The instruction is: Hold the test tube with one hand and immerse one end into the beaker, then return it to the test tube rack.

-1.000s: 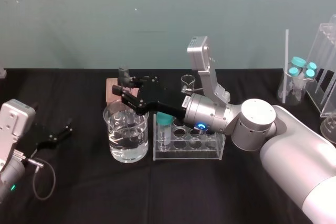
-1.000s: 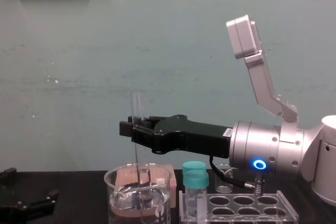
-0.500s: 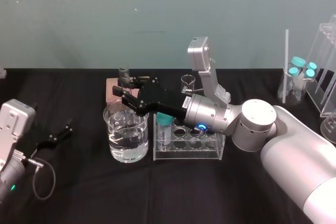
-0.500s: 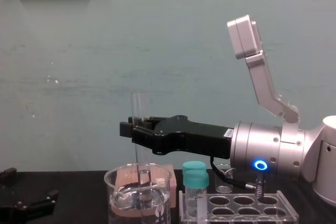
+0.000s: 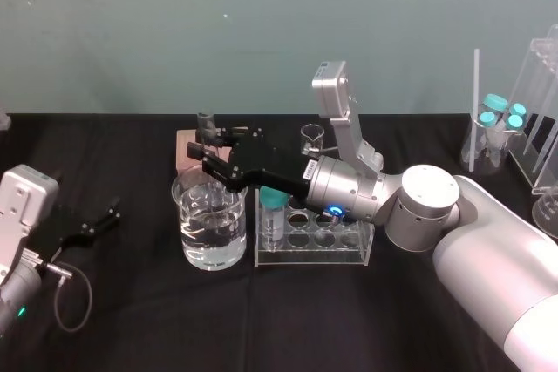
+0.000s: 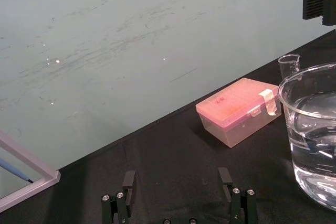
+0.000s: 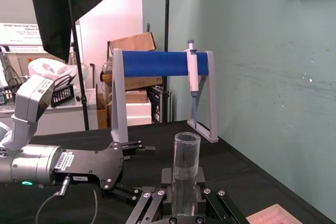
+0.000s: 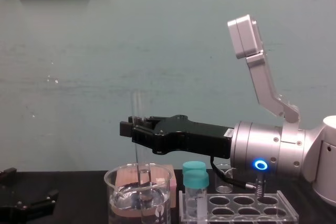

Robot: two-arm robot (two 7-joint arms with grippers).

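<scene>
Chest view: your right gripper (image 8: 137, 128) is clamped on the test tube (image 8: 137, 106), upright, lower end down inside the beaker (image 8: 112, 192) beside the test tube rack (image 8: 236, 206). Your left gripper (image 5: 103, 220) sits parked far left, fingers apart.

Bright, even light, faint shadows

Upright test tube (image 8: 137, 106), apparently dipped in beaker (image 8: 114, 202)

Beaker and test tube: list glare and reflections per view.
Head view: white highlights fleck the beaker. Chest view: the test tube, held by the right gripper, nearly vanishes against the wall. Left wrist view, past the left gripper: reflections band the beaker glass.
</scene>
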